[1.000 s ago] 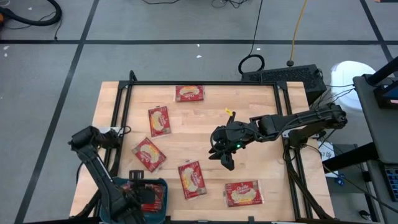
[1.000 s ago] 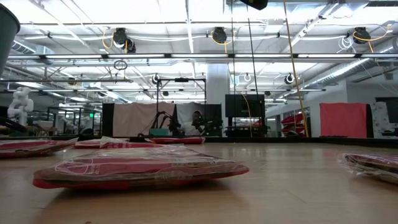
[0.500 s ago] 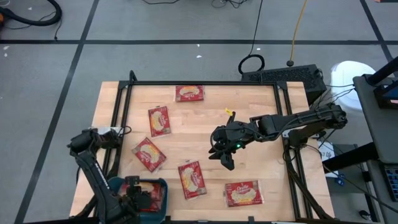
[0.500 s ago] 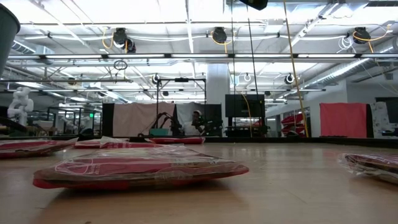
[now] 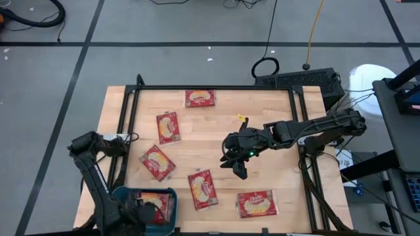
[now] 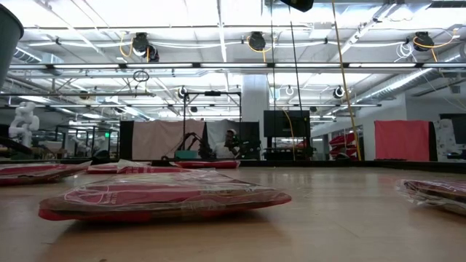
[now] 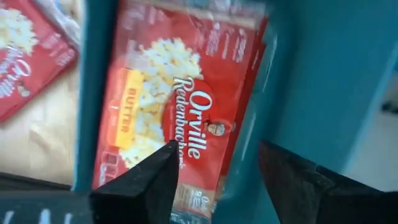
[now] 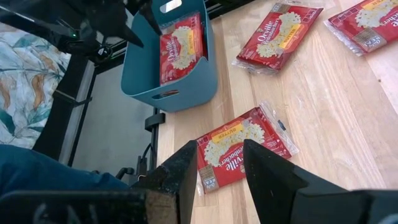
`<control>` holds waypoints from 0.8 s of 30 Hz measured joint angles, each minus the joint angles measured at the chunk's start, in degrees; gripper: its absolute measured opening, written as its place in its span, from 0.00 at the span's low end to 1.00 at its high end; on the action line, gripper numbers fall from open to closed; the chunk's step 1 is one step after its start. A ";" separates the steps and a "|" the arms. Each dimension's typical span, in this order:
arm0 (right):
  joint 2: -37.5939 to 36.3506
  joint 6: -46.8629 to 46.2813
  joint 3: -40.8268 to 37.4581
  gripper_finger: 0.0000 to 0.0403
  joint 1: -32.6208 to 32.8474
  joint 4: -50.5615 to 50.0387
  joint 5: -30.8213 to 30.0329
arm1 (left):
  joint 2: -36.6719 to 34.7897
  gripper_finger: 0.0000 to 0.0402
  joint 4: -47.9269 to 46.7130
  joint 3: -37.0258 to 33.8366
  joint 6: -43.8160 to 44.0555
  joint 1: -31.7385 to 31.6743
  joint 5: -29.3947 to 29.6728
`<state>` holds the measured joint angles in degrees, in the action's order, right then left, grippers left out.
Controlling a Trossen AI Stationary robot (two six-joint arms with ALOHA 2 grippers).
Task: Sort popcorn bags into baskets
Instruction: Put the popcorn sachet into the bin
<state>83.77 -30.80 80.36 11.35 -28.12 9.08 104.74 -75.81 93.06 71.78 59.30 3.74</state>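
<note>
Popcorn bags lie scattered on the wooden surface (image 5: 275,144), five of them flat and apart from one another in the high view. One bag (image 5: 199,98) sits near the far edge, a second (image 5: 168,127) lies a little nearer and to the left, a third (image 5: 157,163) rests tilted below that, a fourth (image 5: 203,189) lies near the front middle, and a fifth (image 5: 256,204) sits near the front toward the right. A black frame (image 5: 216,88) runs around the work area.

At the front left corner stands the teal basket (image 5: 125,195), with a red bag (image 5: 157,204) lying inside it; the left wrist view shows that bag (image 7: 168,118) lying flat on top of another, its printed side facing up.

The left arm reaches down at the basket, and the left claw (image 5: 146,208) hangs over its inside. In the left wrist view the left claw (image 7: 217,177) stands released, its two fingers (image 7: 146,180) spread apart just above the bag and not gripping it.

The right arm stretches in from the right side, with the right claw (image 5: 237,167) held above bare wood in the middle of the surface, between the fourth and fifth bags. In the right wrist view its fingers (image 8: 183,171) stand partly spread with nothing between them, above a bag (image 8: 242,146) on the wood.
</note>
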 joint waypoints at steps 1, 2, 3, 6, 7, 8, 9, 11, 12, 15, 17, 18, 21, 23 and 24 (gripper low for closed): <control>0.00 0.01 0.00 0.30 0.00 0.00 0.00 | -1.07 0.53 -0.17 0.00 0.73 -0.16 0.86; 0.00 0.03 0.00 0.30 0.00 0.00 0.00 | -2.20 0.51 -0.32 0.00 1.20 -0.33 2.07; 0.00 0.05 0.00 0.30 0.00 0.00 0.00 | -3.39 0.49 -0.41 0.00 1.47 -0.62 3.61; 0.00 0.20 0.00 0.30 -0.01 0.00 -0.27 | -6.77 0.43 -0.74 0.00 1.78 -1.56 9.30; 0.00 0.33 0.00 0.30 -0.07 0.00 -0.37 | -7.90 0.41 -0.81 0.00 1.77 -1.99 11.62; 0.00 0.41 0.00 0.30 -0.09 0.00 -0.46 | -8.90 0.39 -1.04 0.00 1.84 -2.42 14.00; 0.00 0.42 0.00 0.30 -0.09 0.00 -0.79 | -9.90 0.37 -1.48 0.00 1.87 -2.96 16.36; 0.00 0.42 0.00 0.30 -0.09 0.02 -1.95 | -11.49 0.34 -2.66 0.00 1.72 -4.27 20.03; 0.00 0.36 0.00 0.30 -0.09 0.02 -2.18 | -12.11 0.33 -3.23 0.00 1.25 -5.16 21.41; 0.02 0.00 0.00 0.30 -0.09 0.07 -3.30 | -13.68 0.29 -5.18 0.00 -1.55 -8.03 24.31; 0.02 -0.02 0.00 0.30 -0.09 0.36 -3.31 | -14.55 0.28 -5.73 0.00 -4.69 -10.26 25.13; 0.02 -0.18 0.00 0.30 -0.11 0.48 -3.38 | -14.86 0.27 -5.84 0.00 -6.72 -11.51 25.27; 0.02 -1.54 0.00 0.30 -0.10 0.46 -4.69 | -15.47 0.26 -5.84 0.00 -13.54 -15.21 25.32; 0.02 -2.05 0.00 0.30 -0.11 0.46 -5.72 | -15.66 0.25 -5.86 0.00 -17.49 -17.81 25.38; 0.02 -2.37 0.00 0.30 -0.11 0.46 -6.28 | -15.69 0.25 -5.88 0.00 -19.21 -19.10 25.43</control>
<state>83.79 -33.17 80.36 11.25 -27.66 2.80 89.06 -81.69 93.06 52.57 40.20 29.17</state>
